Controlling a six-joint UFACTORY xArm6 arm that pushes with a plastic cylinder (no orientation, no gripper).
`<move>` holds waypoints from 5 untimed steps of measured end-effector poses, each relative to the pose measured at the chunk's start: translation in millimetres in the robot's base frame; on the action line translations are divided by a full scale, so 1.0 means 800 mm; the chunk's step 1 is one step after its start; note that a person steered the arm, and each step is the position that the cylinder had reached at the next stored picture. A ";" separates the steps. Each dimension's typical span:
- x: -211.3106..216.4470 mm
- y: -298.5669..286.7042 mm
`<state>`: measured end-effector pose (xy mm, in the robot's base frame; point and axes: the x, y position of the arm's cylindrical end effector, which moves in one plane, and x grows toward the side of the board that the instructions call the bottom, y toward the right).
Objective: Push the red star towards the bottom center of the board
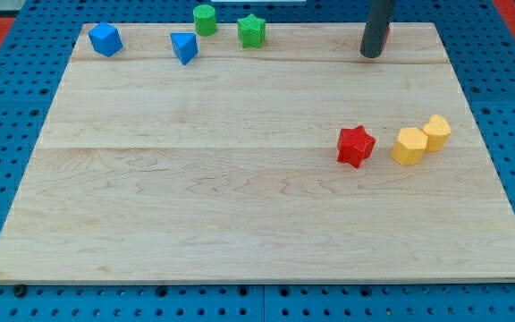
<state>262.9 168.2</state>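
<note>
The red star [356,146] lies on the wooden board [240,197] at the view's right of centre. My tip [370,55] rests near the board's top edge, well above the red star and slightly to its right, apart from it. A small red block [385,36] shows just behind the rod and is mostly hidden by it.
Two yellow blocks [409,146] [436,131] sit touching each other just right of the red star. Along the top edge stand a blue block [105,39], a blue block [184,46], a green cylinder [205,19] and a green star [251,30].
</note>
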 end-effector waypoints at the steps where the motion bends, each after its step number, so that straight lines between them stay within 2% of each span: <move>1: 0.006 0.000; 5: 0.113 0.003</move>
<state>353.4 170.9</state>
